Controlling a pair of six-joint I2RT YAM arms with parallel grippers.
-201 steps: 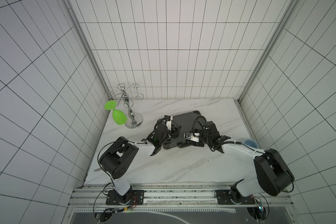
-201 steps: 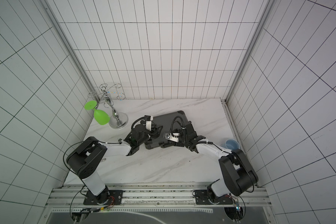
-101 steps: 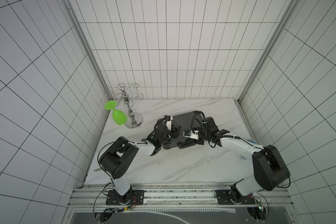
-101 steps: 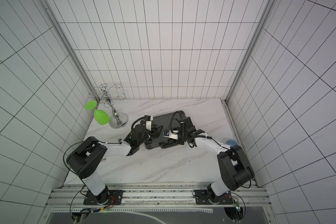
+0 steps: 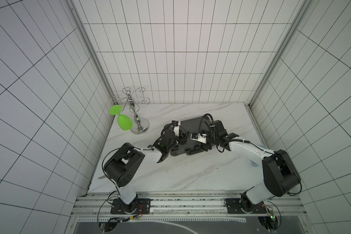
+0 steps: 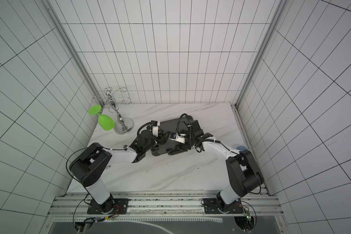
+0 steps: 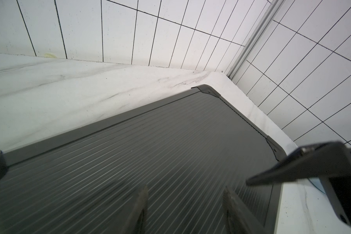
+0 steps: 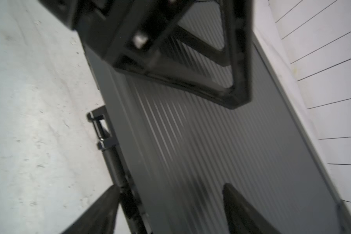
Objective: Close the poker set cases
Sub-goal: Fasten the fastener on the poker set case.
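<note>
My left gripper (image 7: 184, 189) hung low over the ribbed lid of the case (image 7: 170, 141), its two fingers partly apart with only bare lid between them and nothing in its hold. Just beside it, my right gripper (image 8: 170, 187) stood spread wide and empty. One finger was out past the front edge next to the handle (image 8: 118, 170) and the other was over the lid, so it straddled that edge without pinching anything.

Under both grippers the case (image 5: 190, 126) lay flat on the surface (image 5: 190, 174), lid down, with none of its inside showing. I took the main part of the job as done. A little ahead of my right gripper along the front edge, one latch (image 8: 100, 129) seemed to stick outward. The wrist view was blurred, and I could not tell whether it had caught. I judged that fastening the latches was what remained. I saw only this one case.

Well beyond my left gripper, near the back wall, a metal stand (image 5: 138, 121) carried a green glass (image 5: 123, 121) hanging upside down.
</note>
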